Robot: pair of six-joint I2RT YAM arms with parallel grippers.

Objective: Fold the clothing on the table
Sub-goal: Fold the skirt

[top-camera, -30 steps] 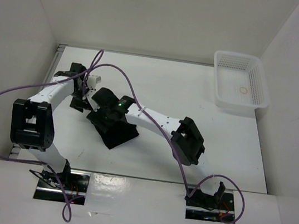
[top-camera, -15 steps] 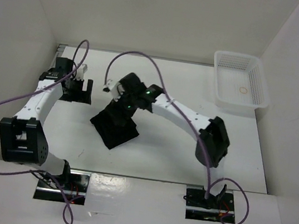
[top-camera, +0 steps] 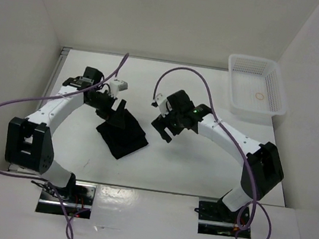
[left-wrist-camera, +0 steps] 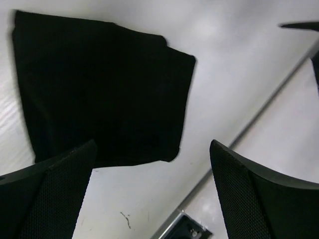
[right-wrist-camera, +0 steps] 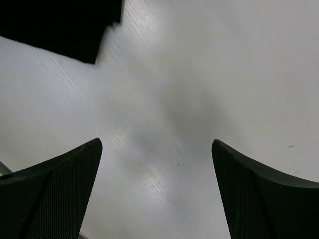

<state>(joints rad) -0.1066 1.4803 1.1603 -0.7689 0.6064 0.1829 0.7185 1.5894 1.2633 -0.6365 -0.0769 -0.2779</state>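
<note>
At the near edge of the tabletop (top-camera: 199, 173) both arms are bolted, and from there each is bent in toward the middle. A little farther in, left of centre, the clothing (top-camera: 123, 141) is laid flat as a compact black bundle, turned like a diamond with one corner toward the near edge. It looks close to square from above, and its long axis is hard to make out; it seems to run from the far left to the near right.

The left fingers (left-wrist-camera: 55, 194) are held wide apart with nothing between them, hung over the bundle's far-left edge. In the left wrist view the clothing (left-wrist-camera: 99, 94) fills the space ahead of them, a stepped doubled edge showing along its top right. The left arm (top-camera: 60, 101) is therefore judged the nearer one, and a short descent would be enough for a grasp on that edge.

The right fingers (right-wrist-camera: 55, 194) are likewise spread and empty, but they are held over bare tabletop, just beside the bundle on its right. Only one corner of the clothing (right-wrist-camera: 60, 25) is caught in the right wrist view, up and to the left, so the right arm (top-camera: 229, 136) would have to be brought leftward before anything could be gripped.

Well apart, at the far right corner, a white mesh basket (top-camera: 276, 83) is set, and no part is played by it in this relation.
</note>
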